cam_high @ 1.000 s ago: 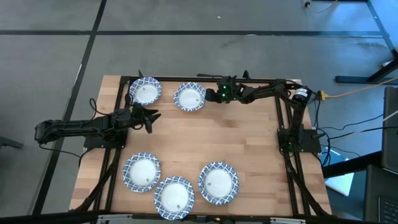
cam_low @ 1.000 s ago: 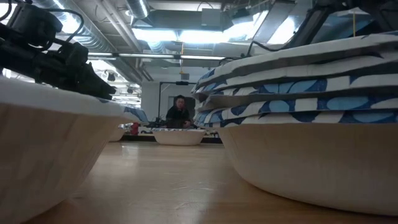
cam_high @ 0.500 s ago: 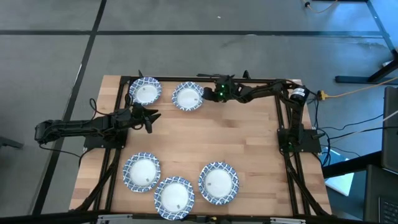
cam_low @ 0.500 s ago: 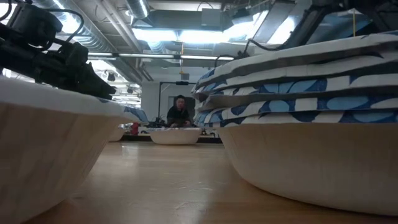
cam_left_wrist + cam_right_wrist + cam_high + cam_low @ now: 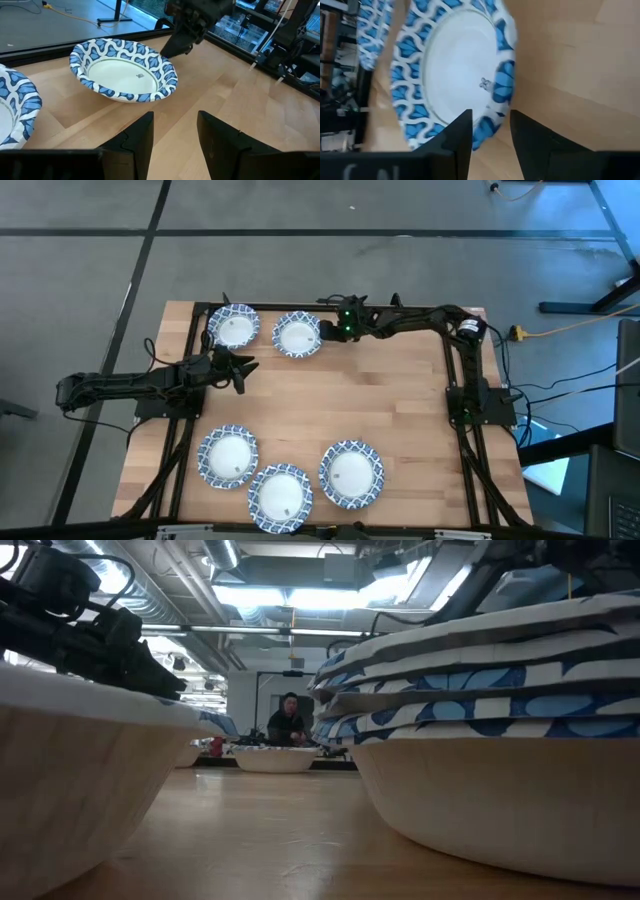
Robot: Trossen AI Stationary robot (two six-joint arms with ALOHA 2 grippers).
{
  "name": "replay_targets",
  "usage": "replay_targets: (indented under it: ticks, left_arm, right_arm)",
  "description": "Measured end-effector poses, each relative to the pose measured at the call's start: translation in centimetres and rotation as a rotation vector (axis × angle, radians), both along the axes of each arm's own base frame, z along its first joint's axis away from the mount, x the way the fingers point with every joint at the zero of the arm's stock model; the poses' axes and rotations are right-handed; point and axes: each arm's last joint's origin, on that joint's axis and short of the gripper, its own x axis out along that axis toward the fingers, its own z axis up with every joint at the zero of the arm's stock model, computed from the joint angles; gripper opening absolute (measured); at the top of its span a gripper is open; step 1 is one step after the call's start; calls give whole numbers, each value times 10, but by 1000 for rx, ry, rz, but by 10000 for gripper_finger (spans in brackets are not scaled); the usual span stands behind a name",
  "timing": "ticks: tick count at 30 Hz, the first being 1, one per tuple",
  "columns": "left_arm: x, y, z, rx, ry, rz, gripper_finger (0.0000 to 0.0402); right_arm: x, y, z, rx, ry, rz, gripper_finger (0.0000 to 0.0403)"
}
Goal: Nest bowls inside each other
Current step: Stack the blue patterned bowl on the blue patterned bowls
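Bearing a small unreadable mark inside, patterned bowl (image 5: 123, 70), right gripper (image 5: 490, 131) at its rim

Overhead, tabletop, two wrist views (close)

On the table (image 5: 400, 420), two bowls sit side by side along the far edge toward the left corner: one bowl (image 5: 233, 327) nearest that corner, a second bowl (image 5: 297, 335) just to its right. The right gripper (image 5: 325, 330) is at that second bowl's right rim. The left gripper (image 5: 248, 367) sits near the left edge, in front of these two bowls and apart from them. Along the near edge lie three more: a left bowl (image 5: 229, 456), a middle bowl (image 5: 280, 493) closest to the edge, and a right bowl (image 5: 351, 473), each touching or nearly touching its neighbour.
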Motion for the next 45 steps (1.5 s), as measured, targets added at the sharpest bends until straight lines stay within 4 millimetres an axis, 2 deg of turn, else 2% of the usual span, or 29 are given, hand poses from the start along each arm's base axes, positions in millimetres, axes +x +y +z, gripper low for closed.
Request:
replay_targets:
  ticks: [5, 10, 14, 20, 25, 30, 33, 38, 45]
  left_arm:
    - [0, 0, 0, -1, 0, -3, 146]
    - [0, 0, 0, -1, 1, -4, 146]
    - [0, 0, 0, -1, 0, -3, 146]
    - [0, 0, 0, 0, 0, -3, 146]
    - [0, 0, 0, 0, 1, -3, 146]
    - [0, 0, 0, 0, 0, -3, 146]
    - [0, 0, 0, -1, 0, -3, 146]
    - [0, 0, 0, -2, 0, -5, 146]
    - [0, 0, 0, -10, -4, -15, 146]
  right_arm:
    - [13, 0, -14, 18, 11, 28, 132]
    - [22, -2, -6, -3, 31, 34, 128]
    - [20, -5, -8, 11, 56, 35, 97]
    - [17, -9, -6, 36, 19, 97, 13]
    - [18, -9, -5, 58, -7, 137, 10]
    - [19, -4, 2, 121, -92, 284, 6]
    - [24, -1, 13, 125, -147, 368, 6]
    - [29, 13, 50, 25, -221, 461, 6]
    - [9, 45, 103, -77, -148, 545, 6]
